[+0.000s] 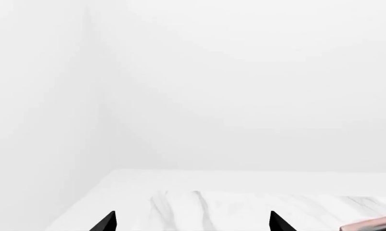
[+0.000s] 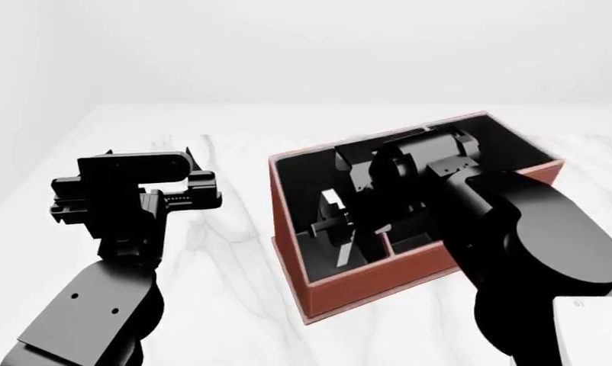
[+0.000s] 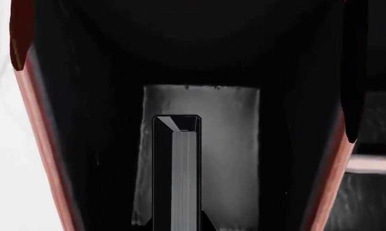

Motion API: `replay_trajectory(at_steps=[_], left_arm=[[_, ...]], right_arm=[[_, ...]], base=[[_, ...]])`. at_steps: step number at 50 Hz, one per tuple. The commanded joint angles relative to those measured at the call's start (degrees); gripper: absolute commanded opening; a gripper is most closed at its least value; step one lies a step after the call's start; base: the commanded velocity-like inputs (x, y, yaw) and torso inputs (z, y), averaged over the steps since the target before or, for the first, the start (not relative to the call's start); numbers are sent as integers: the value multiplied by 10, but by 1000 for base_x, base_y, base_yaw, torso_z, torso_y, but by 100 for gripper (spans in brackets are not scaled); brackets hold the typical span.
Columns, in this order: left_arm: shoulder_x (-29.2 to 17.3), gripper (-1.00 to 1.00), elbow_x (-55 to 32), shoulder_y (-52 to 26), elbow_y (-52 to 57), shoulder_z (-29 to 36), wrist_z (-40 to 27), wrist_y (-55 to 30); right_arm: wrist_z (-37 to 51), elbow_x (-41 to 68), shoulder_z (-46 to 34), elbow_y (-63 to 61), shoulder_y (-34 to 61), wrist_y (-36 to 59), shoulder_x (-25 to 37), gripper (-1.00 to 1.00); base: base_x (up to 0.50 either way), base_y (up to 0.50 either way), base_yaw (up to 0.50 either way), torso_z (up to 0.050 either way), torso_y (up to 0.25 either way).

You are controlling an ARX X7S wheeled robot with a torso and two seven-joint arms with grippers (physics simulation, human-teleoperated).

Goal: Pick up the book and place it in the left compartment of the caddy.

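Head view: marble table point(image 2: 224, 267), then the caddy point(image 2: 418, 286) right of centre, red-brown walls, black inside. Right arm reaches down into its low-walled end; right gripper point(image 2: 349, 229) is buried among the dividers, so from here I can't make out the book or which slot the claw is in. Left arm is parked well clear of the caddy, left gripper point(image 2: 189, 187) over bare table.

Right wrist view fills that gap: camera looks straight down the left compartment point(image 3: 199, 103), black walls either side, pale floor patch at the bottom. The book point(image 3: 177, 168) stands on edge in the middle of it, dark cover, grey page block facing the camera, held at its near end by the right claw. Fingertips are mostly cut off by the frame edge, but it reads as pinching the book.

Left wrist view: only table, white wall, a sliver of caddy, and two black fingertips point(image 1: 106, 221) set wide apart, nothing between them. Left claw spread.

Step, as I read it: placing stage, book inside the target slot, not released. Whether it touches the floor I can't tell. Next move calls for a short straight descent, spread the claw, then lift out vertically without clipping the walls.
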Motion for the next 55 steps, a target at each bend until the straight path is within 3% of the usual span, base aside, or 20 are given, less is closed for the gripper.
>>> replay_trajectory(at_steps=[1, 11, 12, 38, 43, 49, 55], left_arm=[[-1, 100, -1, 2, -3, 1, -1, 4], [-2, 100, -3, 2, -5, 1, -2, 6], [-2, 100, -2, 2, -6, 2, -2, 7], [-5, 100, -8, 0, -5, 2, -5, 7], [-7, 100, -8, 1, -5, 3, -6, 8], [-7, 100, -9, -3, -8, 2, -5, 10], [-8, 100, -10, -2, -5, 3, -7, 9]], right_arm=[[-3, -4, 14, -3, -5, -9, 0, -100], [-6, -3, 14, -3, -3, -12, 0, -100], [-6, -3, 14, -3, -2, -13, 0, 100], [1, -5, 13, -2, 15, -7, 0, 100], [4, -3, 16, -9, 97, 18, 1, 100], [226, 122, 117, -249, 161, 80, 142, 100], [323, 201, 162, -347, 181, 107, 202, 100]], base=[[0, 0, 0, 0, 0], [0, 0, 0, 0, 1], [0, 0, 0, 0, 0], [0, 0, 0, 0, 0], [0, 0, 0, 0, 0], [0, 0, 0, 0, 2], [0, 0, 0, 0, 0]])
